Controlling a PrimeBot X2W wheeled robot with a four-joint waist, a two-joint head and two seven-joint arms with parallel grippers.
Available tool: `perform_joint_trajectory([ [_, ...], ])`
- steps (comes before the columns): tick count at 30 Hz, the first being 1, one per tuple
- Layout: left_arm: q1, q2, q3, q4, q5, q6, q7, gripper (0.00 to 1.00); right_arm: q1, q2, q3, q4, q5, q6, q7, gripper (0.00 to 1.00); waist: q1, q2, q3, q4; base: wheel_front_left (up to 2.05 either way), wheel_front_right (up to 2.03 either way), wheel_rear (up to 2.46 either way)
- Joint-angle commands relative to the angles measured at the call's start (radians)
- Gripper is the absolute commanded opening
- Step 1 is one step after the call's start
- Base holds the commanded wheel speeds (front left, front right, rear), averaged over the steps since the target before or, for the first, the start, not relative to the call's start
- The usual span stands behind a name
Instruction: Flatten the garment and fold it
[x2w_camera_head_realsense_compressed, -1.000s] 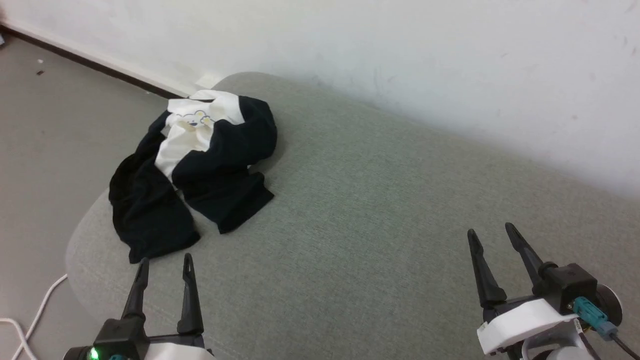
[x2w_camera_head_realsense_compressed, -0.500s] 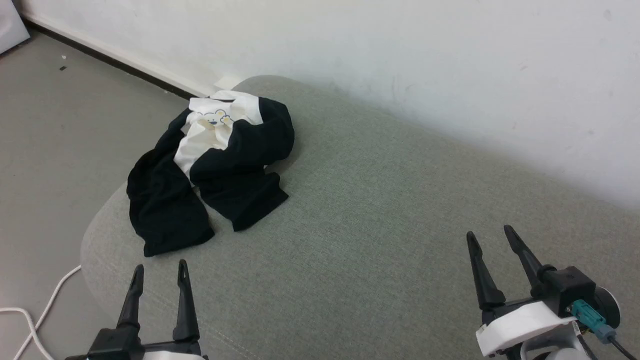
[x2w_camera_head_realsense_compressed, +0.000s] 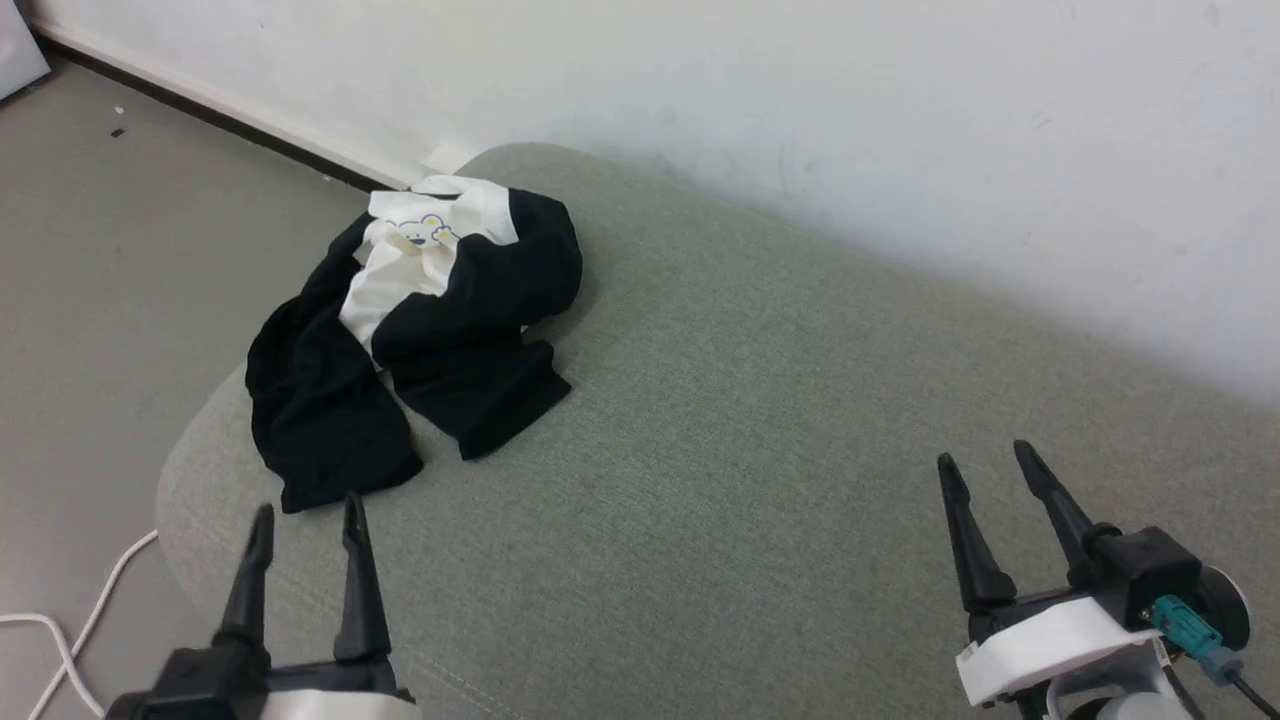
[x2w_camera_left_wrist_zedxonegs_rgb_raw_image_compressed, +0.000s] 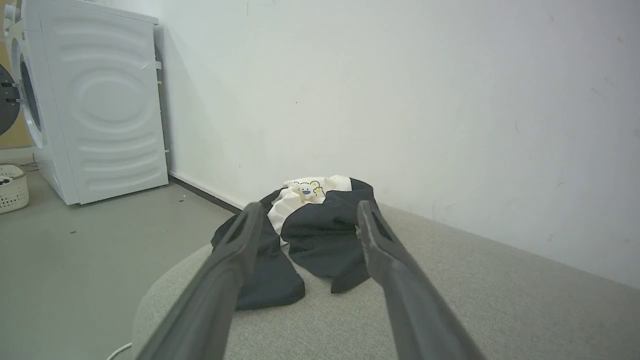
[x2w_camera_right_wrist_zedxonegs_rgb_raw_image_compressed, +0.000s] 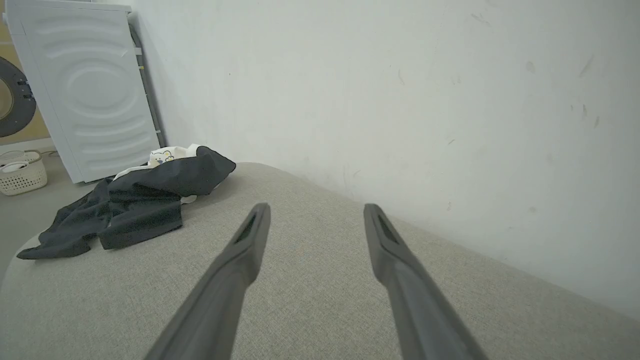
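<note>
The garment (x2w_camera_head_realsense_compressed: 470, 300) lies crumpled just beyond left pincer (x2w_camera_head_realsense_compressed: 306, 504); right pincer (x2w_camera_head_realsense_compressed: 984, 453) well aside; both spread apart, empty.

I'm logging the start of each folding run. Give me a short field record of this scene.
garment: soft white T-shirt with black sleeves, crumpled heap, not yet flattened
surface: grey-green fabric cushion, garment at its left end by the wall
left gripper: open, empty, aimed at the garment
right gripper: open, empty, over bare cushion
surroundings: white washing machine, white perforated basket, white cable on the floor
</note>
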Motion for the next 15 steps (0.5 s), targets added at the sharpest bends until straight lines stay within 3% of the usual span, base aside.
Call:
perform_joint_trajectory([
  [1, -0.023, -0.002, 0.001, -0.043, -0.025, 0.006, -0.005, 1.00, 0.005, 0.003, -0.004, -0.020, -0.009, -0.001, 0.009, 1.00, 0.0000, 0.0000, 0.021, -0.002, 0.00, 0.00, 0.00],
  [7, -0.150, 0.037, 0.022, -0.162, -0.067, -0.017, 0.029, 1.00, -0.015, 0.003, -0.005, -0.096, -0.034, -0.001, 0.047, 1.00, 0.0000, 0.0000, 0.088, -0.016, 0.00, 0.00, 0.00],
  [15, -0.511, 0.167, 0.061, -0.180, -0.122, -0.061, 0.262, 1.00, -0.041, 0.003, -0.039, -0.208, -0.091, -0.001, 0.109, 1.00, 0.0000, 0.0000, 0.214, -0.034, 0.00, 0.00, 0.00],
])
